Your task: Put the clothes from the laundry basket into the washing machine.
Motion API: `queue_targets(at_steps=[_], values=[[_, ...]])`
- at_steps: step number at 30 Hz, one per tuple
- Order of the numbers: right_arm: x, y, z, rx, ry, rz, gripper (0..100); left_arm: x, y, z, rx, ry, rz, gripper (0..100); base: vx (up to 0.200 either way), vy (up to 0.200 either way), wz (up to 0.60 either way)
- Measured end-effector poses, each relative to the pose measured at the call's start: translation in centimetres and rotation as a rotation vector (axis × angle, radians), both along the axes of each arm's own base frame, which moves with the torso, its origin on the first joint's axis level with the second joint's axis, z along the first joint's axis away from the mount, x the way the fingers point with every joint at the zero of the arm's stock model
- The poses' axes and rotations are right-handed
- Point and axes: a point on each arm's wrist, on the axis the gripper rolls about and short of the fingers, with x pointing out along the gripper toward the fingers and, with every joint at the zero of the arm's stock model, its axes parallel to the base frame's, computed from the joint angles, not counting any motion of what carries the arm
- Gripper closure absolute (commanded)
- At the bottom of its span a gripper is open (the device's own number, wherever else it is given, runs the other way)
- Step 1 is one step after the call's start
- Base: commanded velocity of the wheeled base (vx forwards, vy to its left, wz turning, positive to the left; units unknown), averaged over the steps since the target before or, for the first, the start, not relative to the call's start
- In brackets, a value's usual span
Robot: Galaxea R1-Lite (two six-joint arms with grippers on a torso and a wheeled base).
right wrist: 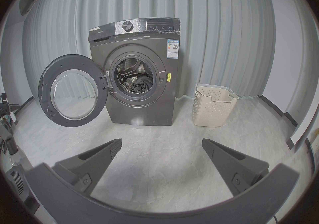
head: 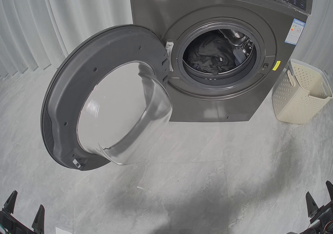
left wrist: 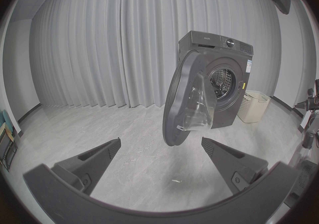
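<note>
The grey washing machine [head: 222,5] stands ahead with its round door [head: 104,99] swung wide to the left. Dark clothes [head: 208,54] lie inside the drum, also seen as dark clothes [right wrist: 139,85] in the right wrist view. The cream laundry basket [head: 301,92] stands on the floor right of the machine; I can see part of its inside. My left gripper [left wrist: 161,143] is open, low at the front left, holding nothing. My right gripper [right wrist: 161,143] is open, low at the front right, well back from machine [right wrist: 139,85] and basket [right wrist: 214,105].
White curtains [head: 52,12] hang behind the machine. The open door [left wrist: 186,101] juts out over the grey tiled floor [head: 194,182] between my left arm and the drum. A small white scrap [left wrist: 176,180] lies on the floor.
</note>
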Motion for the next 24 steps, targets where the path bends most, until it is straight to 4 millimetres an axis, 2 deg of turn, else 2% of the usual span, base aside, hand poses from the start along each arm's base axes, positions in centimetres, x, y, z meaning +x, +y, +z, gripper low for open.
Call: queue_targets(at_steps=[4, 9, 12, 17, 24], values=[[0.0, 0.0, 0.0, 0.000, 0.000, 0.000, 0, -0.2, 0.0, 1.0, -0.014, -0.042, 0.004, 0, 0.000, 0.000, 0.00], [0.0, 0.0, 0.0, 0.000, 0.000, 0.000, 0, -0.9, 0.0, 5.0, -0.041, -0.116, -0.031, 0, 0.000, 0.000, 0.00], [0.0, 0.0, 0.0, 0.000, 0.000, -0.001, 0, -0.3, 0.0, 7.7, -0.062, -0.134, -0.067, 0, 0.000, 0.000, 0.00], [0.0, 0.0, 0.0, 0.000, 0.000, 0.000, 0, 2.6, -0.2, 10.8, -0.085, -0.106, -0.127, 0, 0.000, 0.000, 0.00], [0.0, 0.0, 0.0, 0.000, 0.000, 0.000, 0, 8.7, -0.8, 14.1, -0.116, -0.008, -0.274, 0, 0.000, 0.000, 0.00]])
